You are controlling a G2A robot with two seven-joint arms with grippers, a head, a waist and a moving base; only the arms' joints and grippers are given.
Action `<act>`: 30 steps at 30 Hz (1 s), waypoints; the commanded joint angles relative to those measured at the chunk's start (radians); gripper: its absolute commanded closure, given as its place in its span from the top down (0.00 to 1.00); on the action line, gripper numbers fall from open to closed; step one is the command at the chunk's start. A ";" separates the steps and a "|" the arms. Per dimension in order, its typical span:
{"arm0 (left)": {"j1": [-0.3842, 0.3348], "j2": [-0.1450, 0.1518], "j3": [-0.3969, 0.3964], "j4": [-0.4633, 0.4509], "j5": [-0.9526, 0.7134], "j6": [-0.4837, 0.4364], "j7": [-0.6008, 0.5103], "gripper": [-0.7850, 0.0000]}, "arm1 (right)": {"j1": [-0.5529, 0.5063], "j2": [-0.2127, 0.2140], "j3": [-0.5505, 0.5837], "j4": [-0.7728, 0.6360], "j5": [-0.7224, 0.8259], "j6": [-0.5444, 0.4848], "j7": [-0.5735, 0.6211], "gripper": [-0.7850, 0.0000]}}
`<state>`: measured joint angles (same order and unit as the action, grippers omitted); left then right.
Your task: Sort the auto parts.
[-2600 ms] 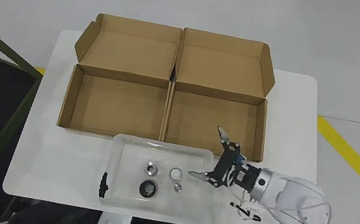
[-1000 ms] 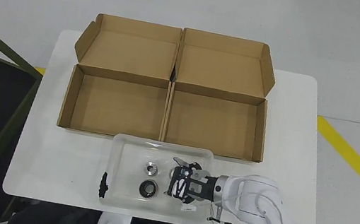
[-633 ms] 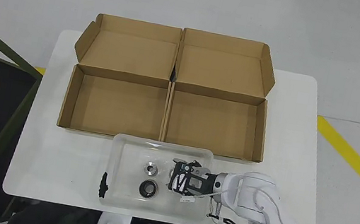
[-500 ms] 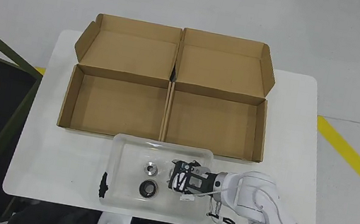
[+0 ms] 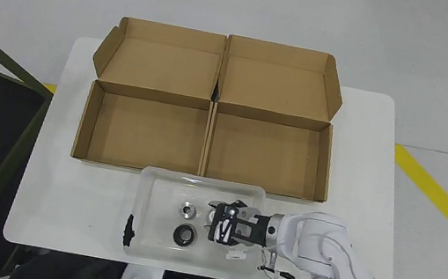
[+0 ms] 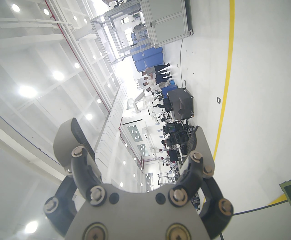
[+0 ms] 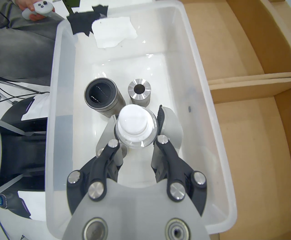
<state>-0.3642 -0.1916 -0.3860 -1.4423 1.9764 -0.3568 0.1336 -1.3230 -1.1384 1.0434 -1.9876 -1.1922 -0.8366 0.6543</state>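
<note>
A clear plastic bin (image 5: 144,189) sits at the table's near edge and holds the parts. My right gripper (image 5: 222,222) is down inside it, shut on a white-capped round part (image 7: 136,127) with one finger on each side. Just beyond the gripper (image 7: 137,118) stand a black-lined bearing sleeve (image 7: 103,97) and a smaller silver bushing (image 7: 139,91). In the top view the sleeve (image 5: 185,236) and the bushing (image 5: 186,210) lie left of the gripper. My left gripper (image 6: 135,127) is open, holds nothing and points away from the table.
Two open cardboard boxes stand side by side behind the bin, the left box (image 5: 145,133) and the right box (image 5: 266,154), both with raised lids. The right box's wall (image 7: 250,91) runs close along the bin's rim (image 7: 197,68).
The right gripper came from the bin's right end, wide open, moved left to the white-capped part and shut around it. In the last half second it barely shifted.
</note>
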 commanded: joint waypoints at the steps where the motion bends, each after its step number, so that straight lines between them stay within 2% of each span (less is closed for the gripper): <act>1: 0.000 0.000 0.000 0.000 0.000 0.000 0.000 1.00 | -0.002 0.003 0.009 -0.014 0.005 -0.004 -0.022 0.00; 14: 0.000 0.000 0.000 0.000 0.000 0.000 0.000 1.00 | -0.039 0.018 0.103 -0.114 0.029 0.024 -0.260 0.00; 23: 0.000 0.000 0.000 0.000 0.000 0.000 0.000 1.00 | -0.027 0.018 0.141 -0.097 0.041 0.088 -0.392 0.00; 30: 0.000 0.000 0.000 0.000 0.000 0.000 0.000 1.00 | -0.018 0.018 0.165 -0.073 0.072 0.119 -0.449 0.00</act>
<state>-0.3642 -0.1917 -0.3860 -1.4423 1.9764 -0.3568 0.1336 -1.3433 -1.1204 1.2056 -2.0640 -1.1251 -0.7196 0.2096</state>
